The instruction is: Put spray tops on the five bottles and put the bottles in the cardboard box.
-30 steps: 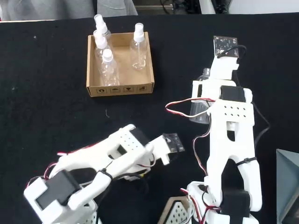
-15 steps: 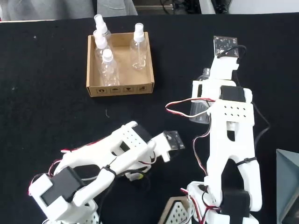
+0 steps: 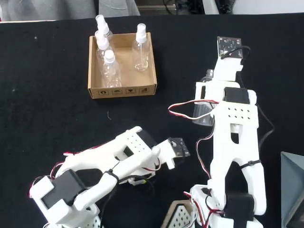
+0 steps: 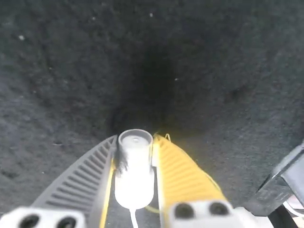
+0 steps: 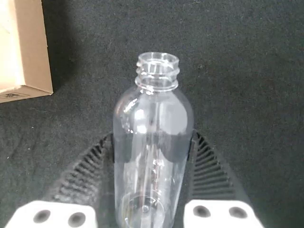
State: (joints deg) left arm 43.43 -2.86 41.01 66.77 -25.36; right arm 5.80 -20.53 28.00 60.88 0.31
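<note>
A cardboard box (image 3: 145, 89) stands at the back left with several clear bottles in it, each with a white spray top, such as one (image 3: 140, 46) by its right wall. My right gripper (image 5: 152, 138) is shut on a clear bottle (image 5: 153, 114) with a bare threaded neck. In the high view this bottle (image 3: 203, 108) shows beside the right arm (image 3: 235, 123), right of the box. My left gripper (image 4: 136, 140) is shut on a white spray top (image 4: 134, 166) just above the black cloth. The left arm (image 3: 123, 154) lies at the front, its wrist pointing toward the right arm.
The table is covered in black cloth (image 3: 47, 118). A grey object (image 3: 292, 190) stands at the front right edge. A corner of the box (image 5: 23, 47) appears beside the held bottle in the right wrist view. Open cloth lies between the box and the left arm.
The left gripper has closed a little further on the spray top. The right arm and its bottle have not moved.
</note>
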